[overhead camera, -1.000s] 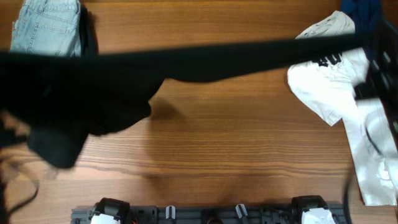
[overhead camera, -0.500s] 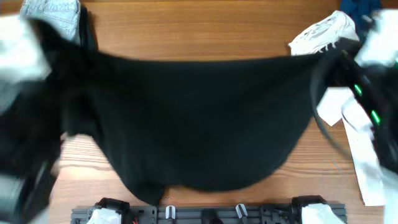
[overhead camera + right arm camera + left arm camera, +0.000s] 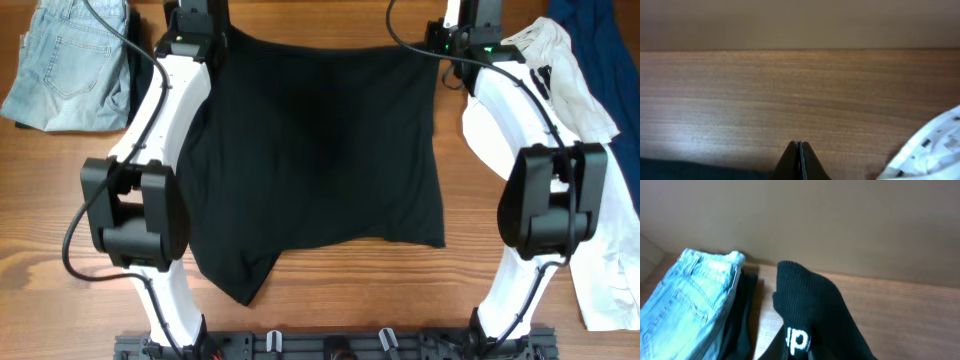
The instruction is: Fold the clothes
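- The black shirt [image 3: 310,150] is lying only partly on the middle of the bench [image 3: 330,290]; its far edge is still held up, running straight between the two wrists, and its near left corner is tapering to a point; the cloth is looking soft and matte
- In the left wrist view a hump of the shirt's black ribbed knit is standing up close to the lens; it is bearing a white print [image 3: 797,341] that the cloth's folds are cutting off, so only a couple of letters are showing, too partial to read
- The left fingers are hiding beneath that hump; whether they are gripping I cannot tell
- The right fingers [image 3: 794,161] are pressing together on the shirt's far right corner, with only a hairline dividing them
- Pale blue denim jeans [image 3: 65,60] are lying at the bench's far left, atop a dark garment [image 3: 742,320]; a crumpled white tee [image 3: 486,135] and a navy cloth [image 3: 600,30] are lying at the far right
- The bench is showing warm, striped wood grain; a plain beige wall [image 3: 800,22] is rising behind it
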Controlling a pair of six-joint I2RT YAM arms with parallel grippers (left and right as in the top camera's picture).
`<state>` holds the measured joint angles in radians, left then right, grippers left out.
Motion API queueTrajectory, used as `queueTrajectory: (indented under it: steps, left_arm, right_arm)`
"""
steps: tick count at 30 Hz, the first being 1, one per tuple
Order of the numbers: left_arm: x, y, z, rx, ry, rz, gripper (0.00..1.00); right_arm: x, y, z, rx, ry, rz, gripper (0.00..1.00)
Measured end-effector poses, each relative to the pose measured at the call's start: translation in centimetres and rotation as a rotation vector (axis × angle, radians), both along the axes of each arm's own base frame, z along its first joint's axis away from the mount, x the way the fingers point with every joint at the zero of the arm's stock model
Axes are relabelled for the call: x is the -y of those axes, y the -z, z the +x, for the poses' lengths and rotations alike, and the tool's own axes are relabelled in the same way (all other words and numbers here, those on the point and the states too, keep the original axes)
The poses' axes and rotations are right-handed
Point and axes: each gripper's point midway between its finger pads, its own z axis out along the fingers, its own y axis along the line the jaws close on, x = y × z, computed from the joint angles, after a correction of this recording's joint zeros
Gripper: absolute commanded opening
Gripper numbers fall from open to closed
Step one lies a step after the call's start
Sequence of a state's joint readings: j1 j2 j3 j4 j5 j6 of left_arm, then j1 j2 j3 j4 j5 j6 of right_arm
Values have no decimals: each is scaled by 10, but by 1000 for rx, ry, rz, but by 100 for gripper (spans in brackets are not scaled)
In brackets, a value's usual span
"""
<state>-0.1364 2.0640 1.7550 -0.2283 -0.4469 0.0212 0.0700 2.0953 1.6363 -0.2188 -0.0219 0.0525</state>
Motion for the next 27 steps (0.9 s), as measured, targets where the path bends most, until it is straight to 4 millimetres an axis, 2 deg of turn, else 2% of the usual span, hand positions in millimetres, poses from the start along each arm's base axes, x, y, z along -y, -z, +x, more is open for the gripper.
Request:
queueTrajectory:
  steps: [3,5,6,8,9,10,12,14,15,16,18,19,23,24,25,27]
  left_arm:
    - [-2,-16,20,117,38,-52,11]
    - [-5,-24,26,163,71,-99,5]
    - [-5,-22,26,154,79,-107,4]
    - [-6,-2,17,58,80,-112,4]
    - [-5,7,13,18,82,-114,13]
    - [-4,15,10,-16,86,-116,15]
    - [-1,17,11,-15,101,-129,14]
    - [5,23,9,-43,140,-162,23]
    - [7,32,2,-96,146,-180,26]
    - [8,43,-8,-174,145,-197,34]
    - [12,48,-26,-304,144,-222,65]
    - [13,44,-26,-307,140,-234,70]
    - [28,-36,-29,-256,204,-302,79]
    - [29,-47,-26,-229,216,-307,83]
    - [30,-53,-25,-211,223,-312,89]
    - [31,-46,-17,-205,226,-322,93]
  right_arm:
    - [-2,-12,13,75,2,14,4]
    - [-2,-15,15,91,3,17,4]
    - [-2,-12,13,73,1,19,4]
    - [-6,-1,3,8,-16,31,4]
    - [-8,7,-4,-36,-29,41,4]
    - [-10,11,-8,-57,-37,47,4]
    - [-13,16,-13,-86,-50,58,4]
    - [-14,19,-16,-103,-55,62,4]
    - [-14,20,-17,-113,-57,63,4]
    - [-14,22,-19,-121,-57,63,4]
    - [-14,24,-21,-134,-57,63,4]
    - [-14,25,-22,-142,-57,63,4]
    - [-14,29,-26,-163,-58,64,4]
    - [-14,30,-28,-172,-58,64,4]
    - [-14,32,-30,-184,-58,63,4]
    - [-14,33,-32,-193,-57,63,4]
